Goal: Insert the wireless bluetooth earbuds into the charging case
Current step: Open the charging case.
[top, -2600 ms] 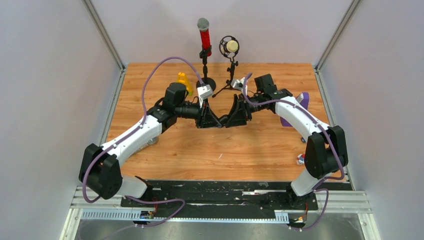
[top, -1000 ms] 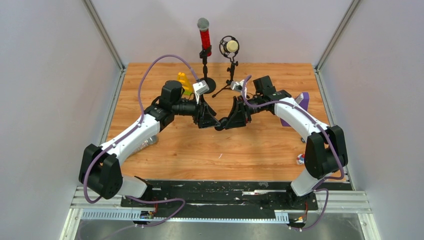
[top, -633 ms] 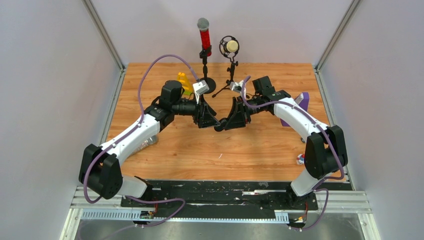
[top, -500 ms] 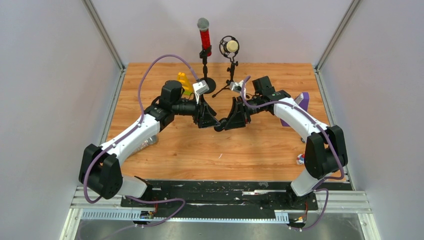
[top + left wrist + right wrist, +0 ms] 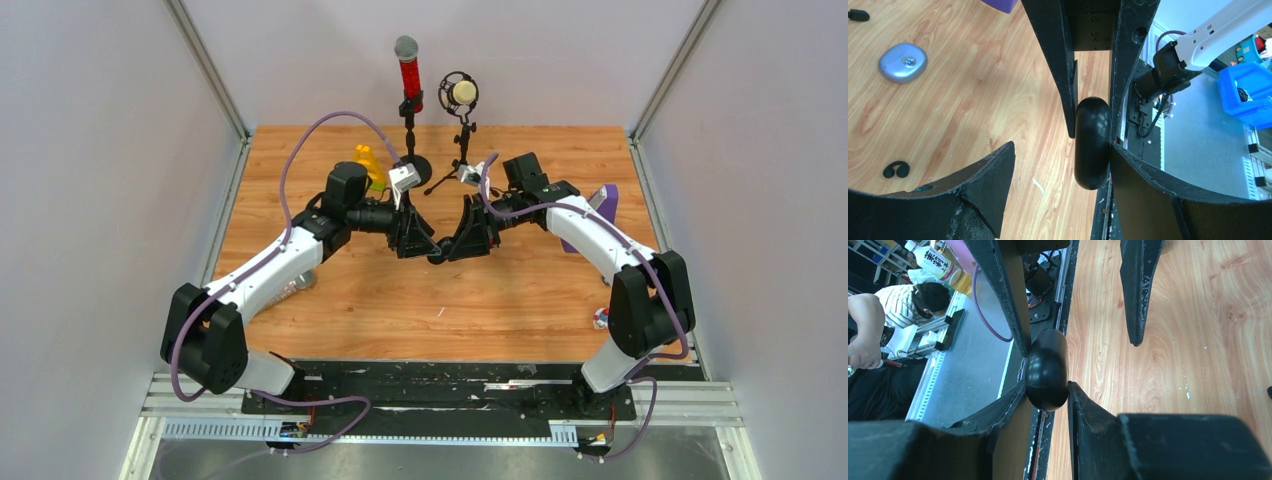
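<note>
This is a robotics lab test cell. The wood-grain surface (image 5: 400, 310) is boxed in on three sides by plain pale panel walls (image 5: 100, 200) on bare metal posts (image 5: 215, 75). Slotted aluminium rails (image 5: 690, 405) run along its near edge. Off the surface, past that edge, are a blue plastic storage bin (image 5: 1248, 95) and a person in a striped shirt (image 5: 878, 315).
</note>
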Motion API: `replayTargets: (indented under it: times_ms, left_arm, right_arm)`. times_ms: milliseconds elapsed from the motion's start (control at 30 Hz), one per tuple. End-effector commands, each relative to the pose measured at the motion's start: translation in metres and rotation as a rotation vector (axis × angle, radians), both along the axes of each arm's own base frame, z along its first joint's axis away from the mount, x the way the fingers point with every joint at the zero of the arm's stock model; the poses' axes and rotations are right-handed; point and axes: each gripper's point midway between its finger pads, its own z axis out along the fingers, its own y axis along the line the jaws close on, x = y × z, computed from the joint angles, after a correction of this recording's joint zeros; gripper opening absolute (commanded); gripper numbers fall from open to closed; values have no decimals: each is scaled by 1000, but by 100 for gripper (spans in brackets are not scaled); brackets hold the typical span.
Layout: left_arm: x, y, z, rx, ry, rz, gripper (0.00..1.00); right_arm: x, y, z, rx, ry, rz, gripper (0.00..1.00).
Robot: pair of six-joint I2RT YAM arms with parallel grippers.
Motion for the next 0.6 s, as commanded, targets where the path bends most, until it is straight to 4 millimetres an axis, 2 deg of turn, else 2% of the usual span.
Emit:
replayTargets:
  times_ms: [0, 567]
  left_arm:
    - [0, -3, 5, -4, -32, -18, 76]
    - [20, 9, 16, -5, -59, 98, 76]
  right_arm:
    - [-4, 2, 22, 57, -65, 29, 11]
    - [-10, 0, 25, 72, -105, 38, 9]
